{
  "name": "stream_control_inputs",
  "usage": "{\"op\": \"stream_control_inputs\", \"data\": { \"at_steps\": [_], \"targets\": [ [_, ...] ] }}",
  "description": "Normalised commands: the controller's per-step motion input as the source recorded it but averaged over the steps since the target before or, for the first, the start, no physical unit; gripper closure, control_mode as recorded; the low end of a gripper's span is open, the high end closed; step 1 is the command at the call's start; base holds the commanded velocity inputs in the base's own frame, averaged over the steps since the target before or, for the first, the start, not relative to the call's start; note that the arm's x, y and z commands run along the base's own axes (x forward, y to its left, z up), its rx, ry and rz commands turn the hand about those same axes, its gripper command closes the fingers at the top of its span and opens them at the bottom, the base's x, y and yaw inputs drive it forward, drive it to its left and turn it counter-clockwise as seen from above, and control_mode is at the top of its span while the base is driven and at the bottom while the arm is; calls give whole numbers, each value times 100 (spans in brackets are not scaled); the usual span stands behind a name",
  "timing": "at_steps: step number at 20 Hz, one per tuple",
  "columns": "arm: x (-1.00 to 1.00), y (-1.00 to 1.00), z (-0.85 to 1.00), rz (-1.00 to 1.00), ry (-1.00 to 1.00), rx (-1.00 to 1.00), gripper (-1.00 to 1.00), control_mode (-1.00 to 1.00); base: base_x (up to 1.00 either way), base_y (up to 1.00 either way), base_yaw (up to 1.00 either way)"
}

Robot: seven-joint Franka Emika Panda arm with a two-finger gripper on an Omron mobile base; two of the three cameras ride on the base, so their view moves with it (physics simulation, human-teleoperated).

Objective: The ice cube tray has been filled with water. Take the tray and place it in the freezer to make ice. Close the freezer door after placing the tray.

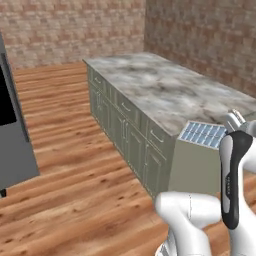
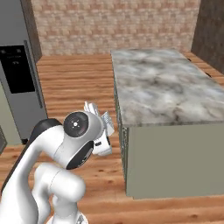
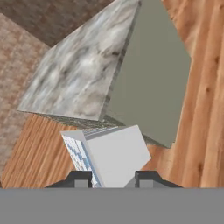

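Ice cube tray (image 3: 111,159) sits between fingertips (image 3: 78,178); left base view shows cells.

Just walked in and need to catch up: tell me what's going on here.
The robot's hand holds the ice tray, lifted off the marble island; in the hand view the tray is tilted, its white side facing the camera. The freezer door stands across the wood floor to the left. The tray is not yet in the freezer.
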Motion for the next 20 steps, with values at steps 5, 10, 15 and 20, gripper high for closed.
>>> {"op": "stream_control_inputs", "data": {
  "at_steps": [5, 10, 15, 20],
  "targets": [
    [0, 0, 0, 0, 0, 0, 100, 100, 14, 22, 39],
    [0, 0, 0, 0, 0, 0, 100, 100, 61, 24, 27],
    [0, 0, 0, 0, 0, 0, 100, 100, 94, 3, 15],
    [0, 0, 0, 0, 0, 0, 100, 100, 100, 0, 6]
  ]
}}
